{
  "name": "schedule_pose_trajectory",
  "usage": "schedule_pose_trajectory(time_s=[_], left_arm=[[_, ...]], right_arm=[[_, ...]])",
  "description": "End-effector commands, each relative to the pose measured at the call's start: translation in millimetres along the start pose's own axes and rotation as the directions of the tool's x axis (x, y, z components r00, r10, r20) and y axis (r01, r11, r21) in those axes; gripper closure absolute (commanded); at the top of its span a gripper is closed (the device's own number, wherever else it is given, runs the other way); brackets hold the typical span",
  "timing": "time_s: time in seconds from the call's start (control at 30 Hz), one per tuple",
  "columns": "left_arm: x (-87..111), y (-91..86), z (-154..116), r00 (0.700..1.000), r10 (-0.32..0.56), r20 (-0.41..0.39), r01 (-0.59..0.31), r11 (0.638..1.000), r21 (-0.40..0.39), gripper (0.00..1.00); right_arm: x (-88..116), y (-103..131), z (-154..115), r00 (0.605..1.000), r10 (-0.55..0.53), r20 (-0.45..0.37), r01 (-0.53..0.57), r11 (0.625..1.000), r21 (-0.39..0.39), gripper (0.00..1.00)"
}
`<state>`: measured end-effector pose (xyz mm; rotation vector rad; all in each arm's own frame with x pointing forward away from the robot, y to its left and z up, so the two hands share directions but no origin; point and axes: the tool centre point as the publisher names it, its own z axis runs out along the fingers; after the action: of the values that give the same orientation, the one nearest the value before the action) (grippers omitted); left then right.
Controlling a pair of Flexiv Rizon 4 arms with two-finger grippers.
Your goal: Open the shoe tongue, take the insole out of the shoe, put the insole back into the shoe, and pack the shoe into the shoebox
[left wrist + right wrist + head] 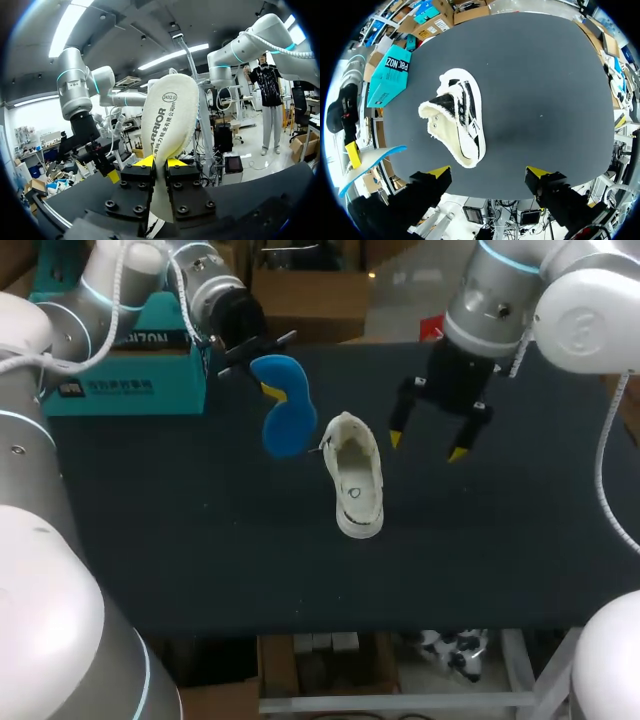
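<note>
A white shoe (355, 480) with black trim stands on the dark table, its opening upward and its tongue pulled back. My left gripper (268, 390) is shut on the insole (284, 408), blue on one face and cream on the other, and holds it in the air to the left of the shoe. In the left wrist view the insole (169, 120) stands upright, pinched between the yellow fingertips (145, 161). My right gripper (428, 445) hangs open above the table to the right of the shoe. Its wrist view shows the shoe (456, 122) ahead of the spread fingers.
A teal shoebox (120, 365) lies at the table's back left, behind my left arm; the right wrist view also shows the shoebox (390, 75). The dark table (500, 540) stretches bare to the right of and in front of the shoe.
</note>
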<state>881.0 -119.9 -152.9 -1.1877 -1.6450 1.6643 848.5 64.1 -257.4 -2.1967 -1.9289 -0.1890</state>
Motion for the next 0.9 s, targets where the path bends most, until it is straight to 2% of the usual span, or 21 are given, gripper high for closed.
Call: schedule_pose_trajectory(time_s=[0.03, 0.07, 0.13, 0.17, 0.2, 0.23, 0.27, 0.3, 0.4, 0.53, 0.67, 0.83, 0.9], left_arm=[[-10.6, 4.1, 0.7, 0.985, 0.039, -0.166, -0.018, 0.992, 0.126, 1.00], [-12.0, 3.0, 3.2, 0.983, 0.048, -0.176, -0.025, 0.991, 0.131, 1.00], [-14.3, 1.5, 7.5, 0.983, 0.063, -0.172, -0.040, 0.990, 0.133, 1.00], [-15.3, 1.1, 8.9, 0.983, 0.069, -0.172, -0.044, 0.989, 0.142, 1.00], [-16.7, 0.2, 9.6, 0.984, 0.075, -0.163, -0.050, 0.987, 0.154, 1.00], [-18.0, -0.7, 9.8, 0.986, 0.079, -0.145, -0.057, 0.986, 0.155, 1.00], [-18.9, -1.6, 10.0, 0.988, 0.080, -0.133, -0.059, 0.986, 0.158, 1.00], [-19.6, -2.6, 10.2, 0.989, 0.080, -0.123, -0.059, 0.985, 0.165, 1.00], [-19.3, -5.9, 9.9, 0.994, 0.075, -0.080, -0.060, 0.983, 0.175, 1.00], [-21.0, -8.0, 3.5, 0.998, 0.040, -0.038, -0.029, 0.968, 0.248, 1.00], [-32.9, -4.1, -3.0, 0.999, -0.015, -0.052, 0.031, 0.946, 0.323, 1.00], [-41.8, 3.5, -4.9, 0.999, -0.047, -0.022, 0.051, 0.947, 0.316, 1.00], [-43.1, 6.7, -4.2, 0.998, -0.065, -0.002, 0.063, 0.957, 0.284, 1.00]], right_arm=[[1.4, 2.8, -2.8, 0.999, 0.030, -0.025, -0.029, 0.999, 0.037, 0.00], [1.5, 3.0, -3.8, 0.995, 0.098, -0.024, -0.098, 0.995, 0.035, 0.00], [1.3, 0.1, -7.3, 0.973, 0.193, -0.123, -0.184, 0.979, 0.083, 0.00], [-1.0, -2.3, -9.4, 0.947, 0.278, -0.161, -0.266, 0.960, 0.089, 0.00], [-5.2, -4.5, -11.2, 0.898, 0.372, -0.234, -0.352, 0.928, 0.126, 0.00], [-7.2, -8.0, -11.5, 0.866, 0.420, -0.270, -0.385, 0.906, 0.176, 0.00], [-7.5, -11.9, -11.5, 0.854, 0.433, -0.287, -0.389, 0.899, 0.201, 0.00], [-6.2, -16.2, -14.3, 0.847, 0.426, -0.316, -0.385, 0.904, 0.188, 0.00], [-6.2, -16.2, -14.3, 0.847, 0.426, -0.316, -0.385, 0.904, 0.188, 0.00], [-6.2, -16.2, -14.3, 0.847, 0.426, -0.316, -0.385, 0.904, 0.188, 0.00], [-6.2, -16.2, -14.3, 0.847, 0.426, -0.316, -0.385, 0.904, 0.188, 0.00], [-6.2, -16.2, -14.3, 0.847, 0.426, -0.316, -0.385, 0.904, 0.188, 0.00], [-6.2, -16.2, -14.3, 0.847, 0.426, -0.316, -0.385, 0.904, 0.188, 0.00]])
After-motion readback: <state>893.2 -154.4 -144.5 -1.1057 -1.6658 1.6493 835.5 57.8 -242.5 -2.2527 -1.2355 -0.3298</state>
